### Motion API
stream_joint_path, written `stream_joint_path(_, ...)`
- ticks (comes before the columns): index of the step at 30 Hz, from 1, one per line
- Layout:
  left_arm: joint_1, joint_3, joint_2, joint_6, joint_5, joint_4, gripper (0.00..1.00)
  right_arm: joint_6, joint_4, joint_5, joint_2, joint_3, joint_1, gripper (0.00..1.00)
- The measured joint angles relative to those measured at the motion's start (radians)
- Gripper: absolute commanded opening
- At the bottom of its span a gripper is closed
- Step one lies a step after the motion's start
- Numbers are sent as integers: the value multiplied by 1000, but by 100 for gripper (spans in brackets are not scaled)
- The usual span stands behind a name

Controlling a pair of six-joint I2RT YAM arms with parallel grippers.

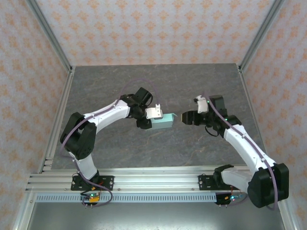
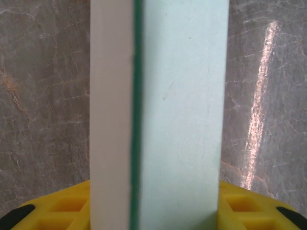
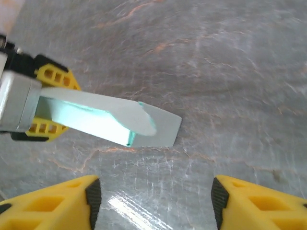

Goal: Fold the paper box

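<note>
The left gripper is clamped on the box at the middle of the table. The box sticks out rightward from its jaws (a flap juts at the free end). The right gripper stands open just right of the box, not touching it.

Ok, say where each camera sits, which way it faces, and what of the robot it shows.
Top external: above and behind the bases, looking down on the table; both arms, left gripper holding the paper box, right gripper facing it.
Left wrist: on the left arm, looking along the box toward the table; left fingers at the bottom.
Right wrist: on the right arm, looking down at the box's free end; right fingers, open, at the bottom.
Shared: top and right wrist both show the left gripper holding the box.
</note>
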State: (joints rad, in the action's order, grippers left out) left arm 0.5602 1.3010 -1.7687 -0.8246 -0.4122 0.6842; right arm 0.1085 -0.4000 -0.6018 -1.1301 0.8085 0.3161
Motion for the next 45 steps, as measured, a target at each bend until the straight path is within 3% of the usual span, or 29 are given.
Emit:
stream_joint_path(8,-5,59,-51,-42,-44,34,45,240,45,87,-190,78,113,38)
stream_joint_path(18,-6,59,-52,-36,-52,25,47,275,79,214,-244,113,175,7)
stream_joint_path(32,-11,-6,-33,117,-44,-123,51,-88,69,535,-286,166,307,5)
stream_joint_path(38,-10,-28,-31,171,-44,-187,51,-256,109,607,-310,163,317,5)
stream_joint_path(45,-10,-54,-22,201,-44,-240,52,-337,223,660,-304,91,327,4)
